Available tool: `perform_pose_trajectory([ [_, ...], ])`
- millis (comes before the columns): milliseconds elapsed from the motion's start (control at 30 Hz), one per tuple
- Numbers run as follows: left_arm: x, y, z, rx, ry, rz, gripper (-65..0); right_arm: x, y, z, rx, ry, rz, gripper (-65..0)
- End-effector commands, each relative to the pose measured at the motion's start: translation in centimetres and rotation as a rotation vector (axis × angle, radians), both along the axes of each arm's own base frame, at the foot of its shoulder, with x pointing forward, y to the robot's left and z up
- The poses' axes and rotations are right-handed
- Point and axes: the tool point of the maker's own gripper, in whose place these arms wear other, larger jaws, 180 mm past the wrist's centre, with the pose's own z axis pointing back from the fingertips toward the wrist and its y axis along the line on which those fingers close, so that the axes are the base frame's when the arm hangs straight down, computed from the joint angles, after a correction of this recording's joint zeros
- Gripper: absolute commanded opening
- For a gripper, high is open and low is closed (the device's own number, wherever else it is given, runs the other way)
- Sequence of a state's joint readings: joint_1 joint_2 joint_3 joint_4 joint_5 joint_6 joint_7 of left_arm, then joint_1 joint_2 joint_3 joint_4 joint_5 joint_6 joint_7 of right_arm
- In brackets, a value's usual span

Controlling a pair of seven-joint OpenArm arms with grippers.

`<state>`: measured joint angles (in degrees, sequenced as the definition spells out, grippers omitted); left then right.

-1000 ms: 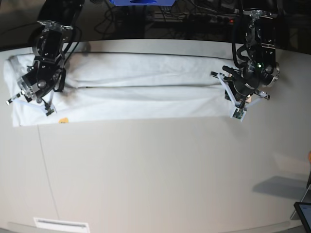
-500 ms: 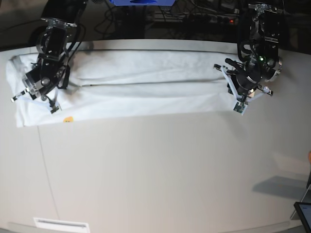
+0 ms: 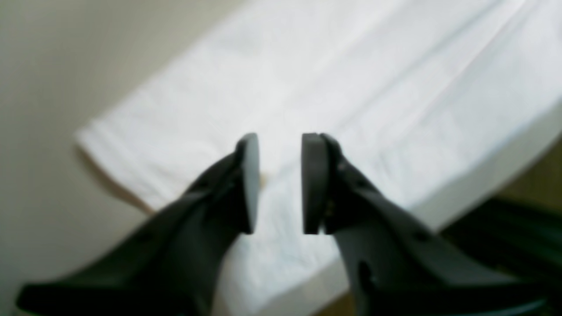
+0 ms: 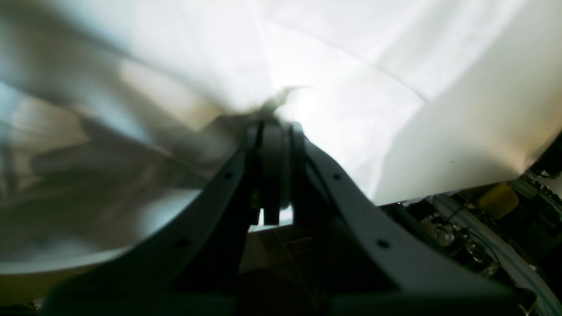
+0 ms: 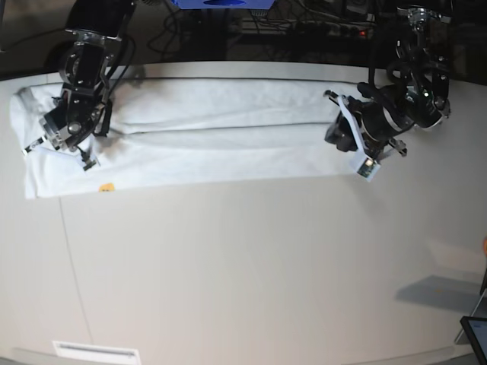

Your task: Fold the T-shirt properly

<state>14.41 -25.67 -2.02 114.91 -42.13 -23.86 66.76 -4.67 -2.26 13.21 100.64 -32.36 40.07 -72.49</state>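
Note:
The white T-shirt [image 5: 221, 141] lies folded into a long narrow strip across the far part of the table, print side hidden apart from a small orange spot [image 5: 106, 186] at its front edge. My left gripper [image 5: 336, 135] hovers over the strip's right end. In the left wrist view it [image 3: 280, 145] is open with nothing between the pads, above the shirt [image 3: 351, 87]. My right gripper [image 5: 59, 150] is at the strip's left end. In the right wrist view it [image 4: 273, 127] is shut on a pinch of the shirt's cloth [image 4: 351, 66].
The table's far edge [image 5: 251, 65] runs just behind the shirt, with dark cables and gear beyond it. A white plate [image 5: 95, 351] sits at the front left edge. A dark device [image 5: 475, 334] stands at the front right corner.
My left gripper has swung left from the strip's right edge to over the cloth. My right gripper has shifted slightly toward the far edge.

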Motion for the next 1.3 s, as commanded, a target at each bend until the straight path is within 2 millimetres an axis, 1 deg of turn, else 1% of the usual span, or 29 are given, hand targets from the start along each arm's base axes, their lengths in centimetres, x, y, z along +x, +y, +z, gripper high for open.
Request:
perform_pose_trajectory([
  [0,1.1,0.6,1.6,-0.014,-0.067,0.029,-59.3,0.5,-0.2,0.5,-0.011,-0.019,0.001,-64.1],
  [67,1.8,1.4,2.1,-0.021,-0.092,0.065,-64.7,0.4,0.2,0.0,0.002,-0.014,0.002,-64.1],
  [100,2.2,1.7,2.5,-0.019,-0.106,0.074,-65.0,0.5,0.3,0.0,0.008,-0.017,0.004,-64.1],
  [133,2.5,2.1,2.4,-0.011,-0.105,0.082,-65.0,0.4,0.4,-0.1,0.008,-0.017,0.006,-64.1],
  [200,2.8,3.1,1.7,0.028,-0.092,0.102,-65.0,0.4,0.6,-0.2,0.015,-0.015,0.008,-64.3],
  [300,2.6,4.0,0.2,0.073,-0.064,0.138,-65.0,0.4,0.9,-0.2,0.020,-0.017,0.008,-64.4],
  [367,2.2,4.4,-0.8,0.103,-0.022,0.155,-65.0,0.4,0.9,-0.3,0.022,-0.017,0.007,-64.4],
  [433,1.7,4.5,-1.8,0.108,0.014,0.166,-65.0,0.4,0.9,-0.3,0.022,-0.017,0.007,-64.4],
  [533,1.5,4.2,-2.5,0.100,0.035,0.165,-65.0,0.4,0.9,-0.3,0.022,-0.017,0.007,-64.4],
  [633,1.7,2.9,-2.8,0.093,0.043,0.125,-65.0,0.4,1.0,-0.3,0.022,-0.018,0.009,-64.4],
  [700,1.6,2.4,-3.5,0.090,0.065,0.107,-65.0,0.4,1.0,-0.3,0.022,-0.018,0.009,-64.4],
  [767,1.3,2.2,-4.3,0.085,0.091,0.106,-65.0,0.4,1.0,-0.2,0.021,-0.019,0.009,-64.4],
  [933,0.8,2.0,-4.7,0.077,0.108,0.101,-65.0,0.4,0.8,-0.2,0.018,-0.019,0.008,-64.4],
  [1000,-0.2,2.0,-5.1,0.083,0.129,0.097,-65.0,0.5,0.8,-0.2,0.018,-0.020,0.008,-64.4],
  [1100,-1.1,1.6,-4.7,0.089,0.121,0.077,-65.0,0.7,0.9,-0.1,0.020,-0.024,0.009,-64.4],
  [1200,-1.8,0.9,-3.7,0.096,0.097,0.049,-65.0,0.6,1.0,-0.2,0.022,-0.022,0.009,-64.4],
  [1267,-2.6,0.7,-3.6,0.104,0.108,0.036,-65.0,0.7,1.0,-0.1,0.022,-0.024,0.009,-64.4],
])
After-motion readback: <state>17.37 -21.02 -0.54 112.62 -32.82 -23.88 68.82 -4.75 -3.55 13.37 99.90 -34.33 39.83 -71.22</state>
